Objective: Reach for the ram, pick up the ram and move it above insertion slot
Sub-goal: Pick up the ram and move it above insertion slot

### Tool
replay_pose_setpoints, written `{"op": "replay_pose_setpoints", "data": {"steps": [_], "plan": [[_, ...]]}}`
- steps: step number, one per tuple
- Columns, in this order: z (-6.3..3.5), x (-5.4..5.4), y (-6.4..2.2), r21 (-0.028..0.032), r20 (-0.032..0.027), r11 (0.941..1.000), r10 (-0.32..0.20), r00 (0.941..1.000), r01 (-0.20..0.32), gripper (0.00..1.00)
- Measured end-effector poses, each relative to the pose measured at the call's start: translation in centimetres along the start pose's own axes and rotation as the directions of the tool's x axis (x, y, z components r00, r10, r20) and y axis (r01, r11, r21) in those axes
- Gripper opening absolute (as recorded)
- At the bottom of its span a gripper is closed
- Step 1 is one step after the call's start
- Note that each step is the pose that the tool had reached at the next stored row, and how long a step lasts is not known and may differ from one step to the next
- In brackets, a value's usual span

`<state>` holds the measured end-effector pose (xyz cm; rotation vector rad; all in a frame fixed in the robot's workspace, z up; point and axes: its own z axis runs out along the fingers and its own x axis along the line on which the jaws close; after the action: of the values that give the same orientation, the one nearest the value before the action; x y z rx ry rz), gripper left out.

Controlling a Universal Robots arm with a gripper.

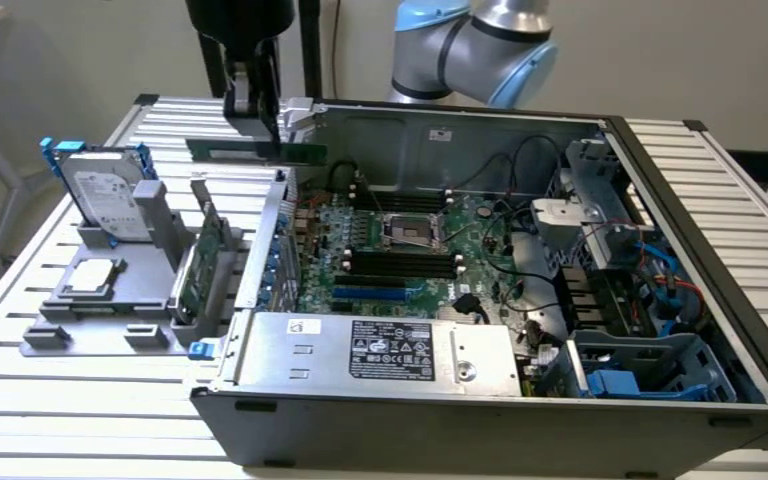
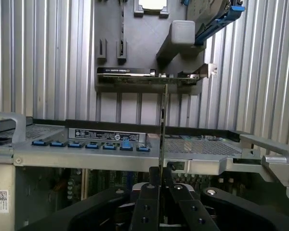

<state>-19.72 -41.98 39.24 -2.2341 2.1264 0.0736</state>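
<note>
My black gripper (image 1: 259, 138) hangs over the upper-left corner of the open computer case (image 1: 491, 400), shut on the ram (image 1: 297, 153). The ram is a thin green stick held level in the air, sticking out on both sides of the fingers. In the wrist view the ram (image 2: 163, 130) shows edge-on as a thin dark line running out from the gripper (image 2: 162, 180), over the case wall. The black insertion slots (image 1: 398, 263) lie side by side on the motherboard, lower and toward the exterior view's right of the ram, below the silver processor socket (image 1: 411, 230).
A grey holder (image 1: 104, 300) on the exterior view's left carries a hard drive (image 1: 101, 193), a processor chip (image 1: 91, 277) and an upright green expansion card (image 1: 201, 265). A shorter blue slot (image 1: 371, 295), cables and a drive cage (image 1: 598, 200) crowd the case. The power supply (image 1: 384, 350) fills its near side.
</note>
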Motion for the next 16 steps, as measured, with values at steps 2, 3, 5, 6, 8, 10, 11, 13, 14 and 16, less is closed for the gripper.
{"op": "replay_pose_setpoints", "data": {"steps": [2,3,5,6,8,10,11,13,14,16], "plan": [[0.01,-0.1,-0.63,0.0002,0.0026,1.0,0.0,1.0,0.0,0.14],[0.01,-0.1,-0.95,0.0002,0.0037,1.0,0.0,1.0,0.0,0.14],[0.02,-0.2,-1.62,0.0003,0.0061,1.0,0.0,1.0,0.0,0.14],[0.02,-0.2,-1.96,0.0002,0.0073,1.0,0.0,1.0,0.0,0.14],[0.03,-0.3,-2.7,0.0003,0.0098,1.0,0.0,1.0,0.0,0.14],[0.05,-0.3,-3.43,0.0003,0.0123,1.0,0.0,0.9999,0.0,0.14],[0.05,-0.4,-3.8,0.0003,0.0136,1.0,0.0,0.9999,0.0,0.14],[0.06,-0.4,-4.57,0.0002,0.0164,1.0,0.0,0.9999,0.0,0.14],[0.06,-0.5,-4.97,0.0001,0.0179,1.0,0.0,0.9998,0.0,0.14],[0.08,-0.5,-5.87,0.0001,0.0209,1.0,0.0,0.9998,0.0,0.14]]}}
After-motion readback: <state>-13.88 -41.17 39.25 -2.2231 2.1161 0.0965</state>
